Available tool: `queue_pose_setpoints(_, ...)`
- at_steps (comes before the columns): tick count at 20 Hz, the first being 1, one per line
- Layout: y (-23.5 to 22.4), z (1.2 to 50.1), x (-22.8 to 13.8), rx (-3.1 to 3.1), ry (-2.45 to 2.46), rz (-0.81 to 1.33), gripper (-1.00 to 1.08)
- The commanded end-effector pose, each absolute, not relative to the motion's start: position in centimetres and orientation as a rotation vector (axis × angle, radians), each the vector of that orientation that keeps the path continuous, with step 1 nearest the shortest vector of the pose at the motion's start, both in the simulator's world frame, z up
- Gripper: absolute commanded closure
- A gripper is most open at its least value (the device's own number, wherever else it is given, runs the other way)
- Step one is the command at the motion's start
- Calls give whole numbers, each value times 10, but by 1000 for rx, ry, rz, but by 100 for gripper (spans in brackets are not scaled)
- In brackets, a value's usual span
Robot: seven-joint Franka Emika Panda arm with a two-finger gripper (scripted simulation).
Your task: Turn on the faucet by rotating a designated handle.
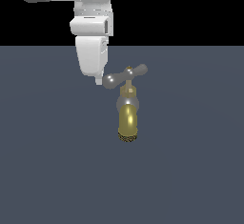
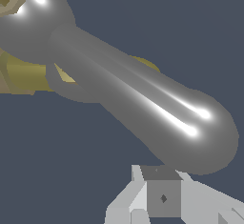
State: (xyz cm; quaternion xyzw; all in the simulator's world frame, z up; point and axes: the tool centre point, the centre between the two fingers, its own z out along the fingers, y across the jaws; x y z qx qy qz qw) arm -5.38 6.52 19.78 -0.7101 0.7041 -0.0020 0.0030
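The faucet [image 1: 127,116] stands near the middle of the dark grey desk [image 1: 190,170] in the exterior view, its brass-gold spout [image 1: 127,120] curving toward the camera and the silver handle [image 1: 126,76] lying across its top, tilted so that the end on the exterior view's left sits lower. The white gripper [image 1: 98,80] hangs from above just beside that lower end, its tip very close to the bulb, though whether it touches cannot be told. In the wrist view the handle's rounded end [image 2: 200,132] fills the picture right in front of a grey fingertip [image 2: 162,194], and whether the gripper is parted or clenched cannot be told.
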Motion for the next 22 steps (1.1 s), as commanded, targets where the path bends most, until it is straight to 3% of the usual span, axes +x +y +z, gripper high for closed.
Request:
queue_pose_setpoints(1, 49, 198, -62, -2208, 2233, -4, 108)
queue_pose_setpoints(10, 33, 198, -87, -2211, 2232, -1, 108)
queue_pose_setpoints(12, 46, 198, -85, -2235, 2205, -2, 108)
queue_pose_setpoints(22, -18, 198, -92, -2221, 2221, 0, 108)
